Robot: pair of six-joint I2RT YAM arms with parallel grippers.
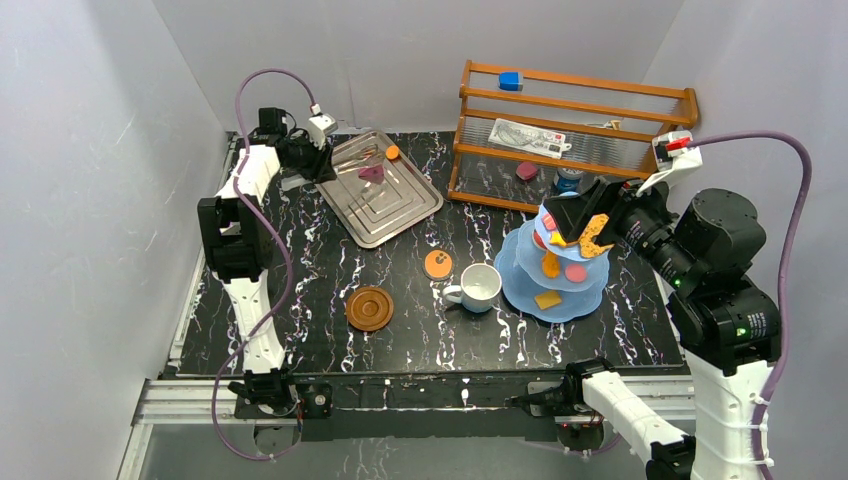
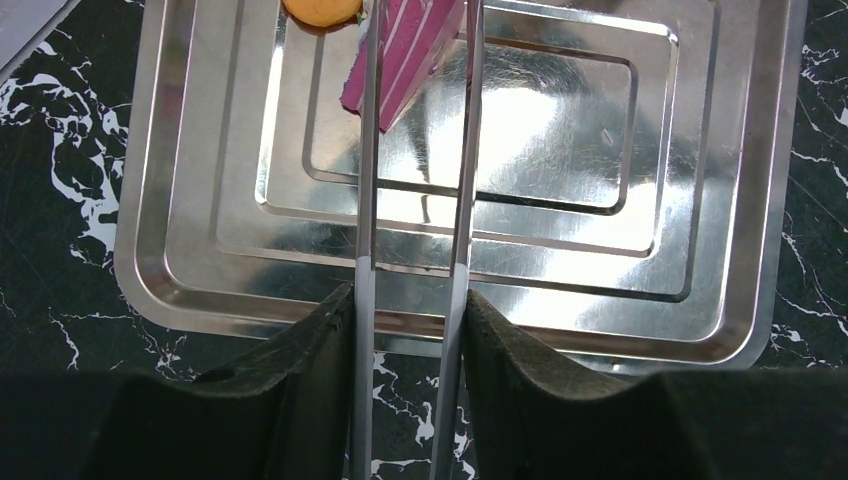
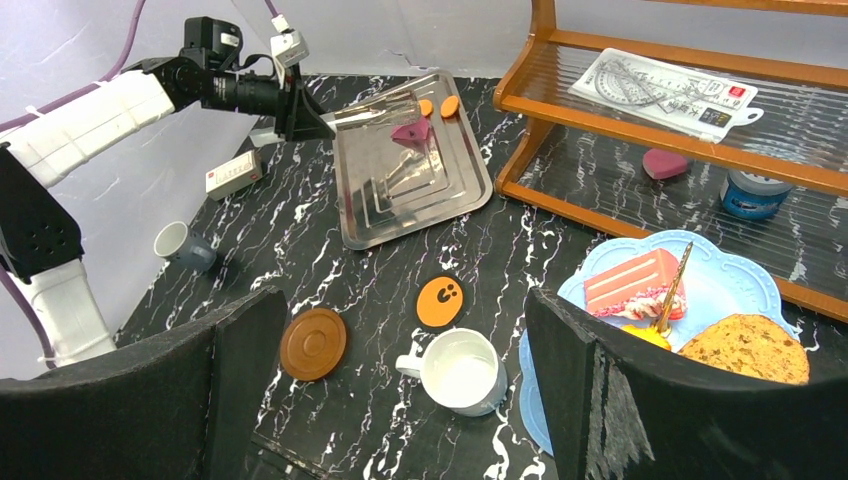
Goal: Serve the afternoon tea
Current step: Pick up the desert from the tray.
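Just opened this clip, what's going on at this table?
The left gripper holds metal tongs, whose tips reach a pink cake slice on the silver tray. The right gripper hangs open near the top of the blue tier stand, which already carries several pastries. A white mug and a brown saucer sit apart on the table.
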